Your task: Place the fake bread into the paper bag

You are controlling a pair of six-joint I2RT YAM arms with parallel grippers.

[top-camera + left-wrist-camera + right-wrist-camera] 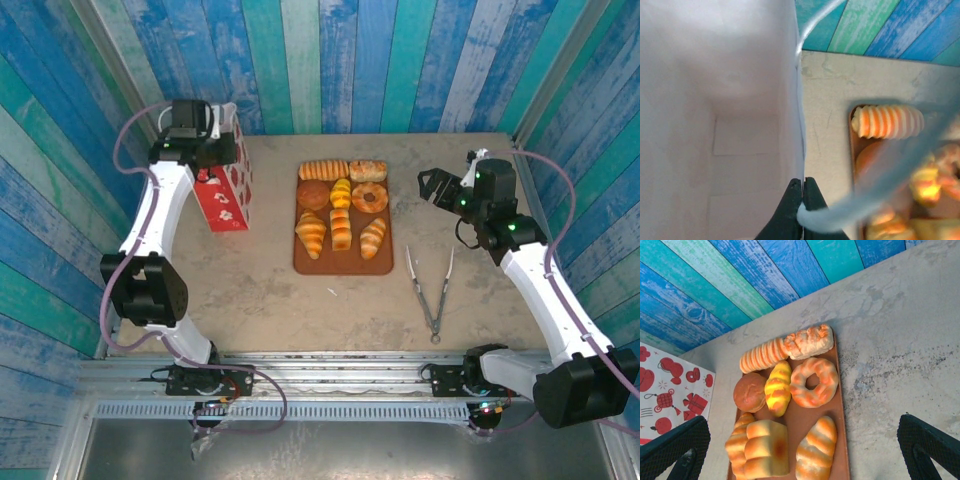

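While my left pincer is clamped tight on the paper bag wall, my right pincer hangs wide apart, with the fake bread on its tray just ahead of those spread jaws.

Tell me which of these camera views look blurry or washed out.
Left wrist: the paper bag is washed out white, its loop handle and the fake bread behind are blurred. Right wrist: sharp on the ring doughnut. Top external: even light, soft shadows.
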